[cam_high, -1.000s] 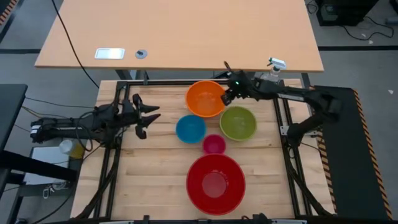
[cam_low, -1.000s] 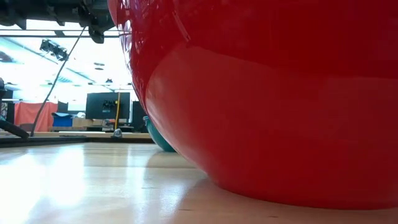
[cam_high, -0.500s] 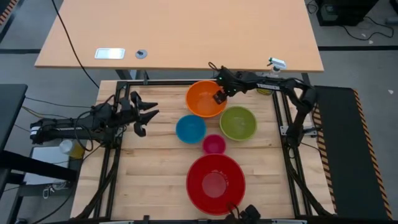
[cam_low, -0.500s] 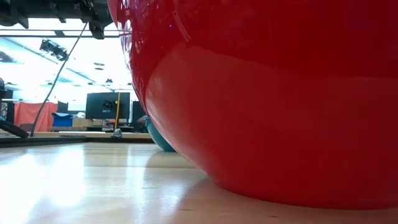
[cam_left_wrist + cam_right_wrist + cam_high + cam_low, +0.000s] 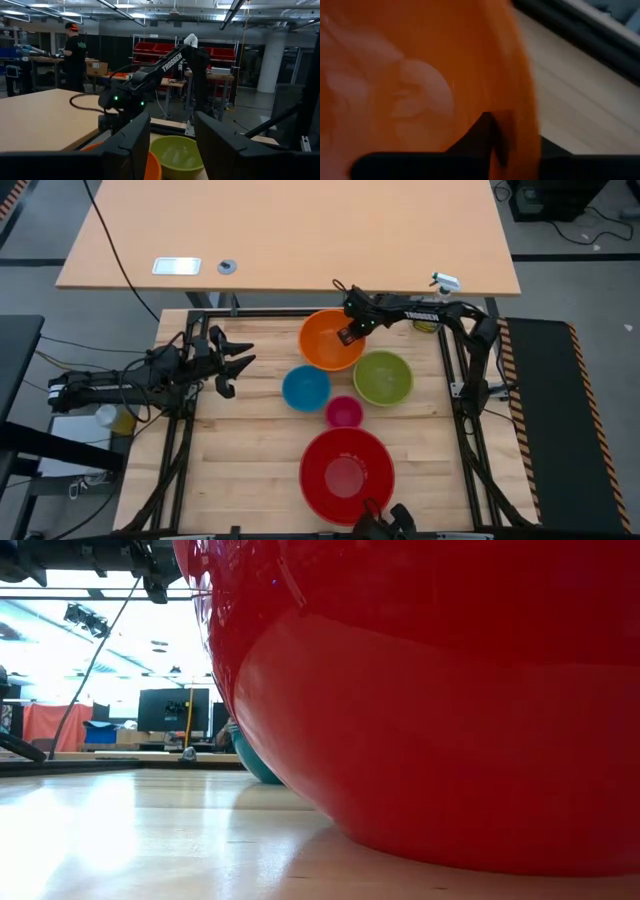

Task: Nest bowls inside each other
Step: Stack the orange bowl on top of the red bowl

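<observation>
Since a second ago, right arm has swung inward from over the olive-green bowl's far edge to the orange bowl; its tool now sits at that bowl's right rim. Left arm unchanged.

Left to right:
- left tool [image 5: 232,362]: parked at the left edge of the surface [image 5: 250,470], well apart from the bowls, fingers spread, holding nothing. Waiting.
- blue bowl [image 5: 306,387]: mouth up, just beside the orange one.
- orange bowl [image 5: 325,340]: far side of the cluster, mouth up.
- magenta-pink bowl [image 5: 344,412]: smallest, between blue, olive-green and red.
- red bowl [image 5: 347,473]: largest, nearest me, empty, mouth up; it fills the low view.
- right tool [image 5: 347,333]: at the orange rim. Wrist view shows one dark finger inside the orange wall [image 5: 420,75]. Whether it has clamped, I cannot tell.
- olive-green bowl [image 5: 384,377]: mouth up, untouched.

My read: orange is the first pick, red its likely destination. Nothing nested yet.

Orientation: all five round, so no long axis in plan; each bowl's axis runs vertical, openings upward, ready to stack.
</observation>
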